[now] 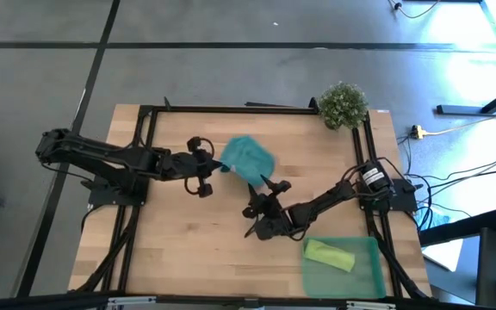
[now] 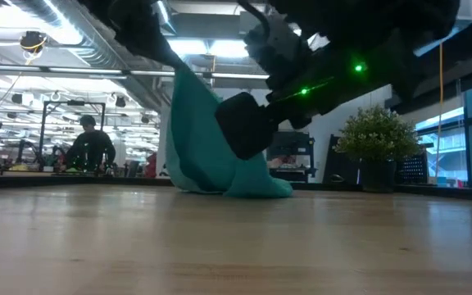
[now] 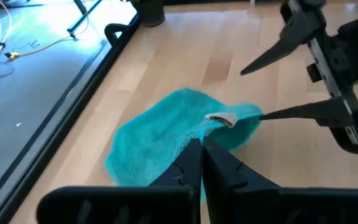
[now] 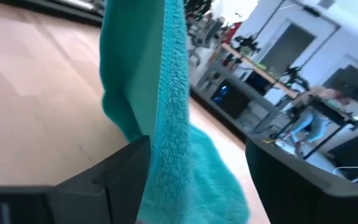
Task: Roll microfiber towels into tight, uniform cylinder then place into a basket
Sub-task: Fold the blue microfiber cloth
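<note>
High view: teal towel (image 1: 250,158) lifted above the bench (image 1: 188,250) at upper centre of frame, one corner pinched in the closed fingers of the left gripper (image 1: 222,166), reaching in from the left. Right gripper (image 1: 269,183) just below the towel, fingers spread wide around its hanging edge, not clamped. Green roll (image 1: 329,255) lying inside the basket (image 1: 370,274) at lower right. Plant (image 1: 344,105) at the upper right corner of the bench.

Low view: teal towel (image 2: 207,147) draped from above at centre, bottom edge bunched on the bench (image 2: 236,246); dark arm with green lights crossing in front. Plant (image 2: 374,141) at right; person (image 2: 88,147) seated far off at left.

Left wrist view: fingers (image 3: 188,165) pressed together on the towel's (image 3: 160,137) edge near a white tag (image 3: 221,118); right gripper's pointed fingers (image 3: 272,53) spread at upper right.

Right wrist view: towel (image 4: 160,99) hanging between two well-separated fingers (image 4: 120,171).
</note>
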Tool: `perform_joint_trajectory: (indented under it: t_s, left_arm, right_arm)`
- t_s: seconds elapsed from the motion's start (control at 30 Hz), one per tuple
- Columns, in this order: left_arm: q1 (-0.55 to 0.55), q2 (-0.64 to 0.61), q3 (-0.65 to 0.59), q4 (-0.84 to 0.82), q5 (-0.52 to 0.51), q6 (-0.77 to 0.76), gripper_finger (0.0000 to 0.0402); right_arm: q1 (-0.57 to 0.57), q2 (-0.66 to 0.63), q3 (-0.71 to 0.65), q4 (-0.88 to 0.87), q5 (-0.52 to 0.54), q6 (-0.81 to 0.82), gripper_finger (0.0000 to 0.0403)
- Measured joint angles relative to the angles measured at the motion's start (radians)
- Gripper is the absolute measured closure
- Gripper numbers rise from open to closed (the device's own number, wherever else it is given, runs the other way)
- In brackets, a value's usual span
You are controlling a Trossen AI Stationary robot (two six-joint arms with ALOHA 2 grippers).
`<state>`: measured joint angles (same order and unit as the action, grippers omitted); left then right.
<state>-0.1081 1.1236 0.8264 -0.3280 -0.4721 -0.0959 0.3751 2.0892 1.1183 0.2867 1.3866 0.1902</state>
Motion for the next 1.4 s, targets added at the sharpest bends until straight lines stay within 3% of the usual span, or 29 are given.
perform_joint_trajectory:
  t_s: [0.3, 0.53, 0.9, 1.0, 1.17, 1.4]
  left_arm:
    - [-0.010, 0.000, 0.029, -0.003, -0.010, 0.001, 0.0401]
    - [-0.040, -0.008, 0.079, -0.036, -0.027, 0.001, 0.0401]
    - [-0.073, -0.005, 0.151, -0.113, -0.032, -0.007, 0.0401]
    - [-0.067, -0.005, 0.151, -0.113, -0.041, -0.007, 0.0402]
    - [-0.056, -0.005, 0.151, -0.113, -0.042, -0.007, 0.0402]
    - [-0.055, -0.005, 0.151, -0.113, -0.041, -0.007, 0.0402]
  right_arm:
    - [0.002, 0.000, 0.000, 0.002, 0.034, 0.047, 0.0139]
    - [0.004, 0.000, 0.000, -0.009, -0.032, 0.124, 0.0139]
    - [0.001, -0.001, 0.000, -0.016, -0.032, 0.169, 0.0139]
    - [0.001, -0.002, 0.000, -0.002, -0.107, 0.181, 0.0139]
    - [0.001, -0.002, 0.000, -0.047, -0.309, 0.396, 0.0139]
    - [-0.010, 0.072, 0.000, 0.040, -0.365, 0.509, 0.0139]
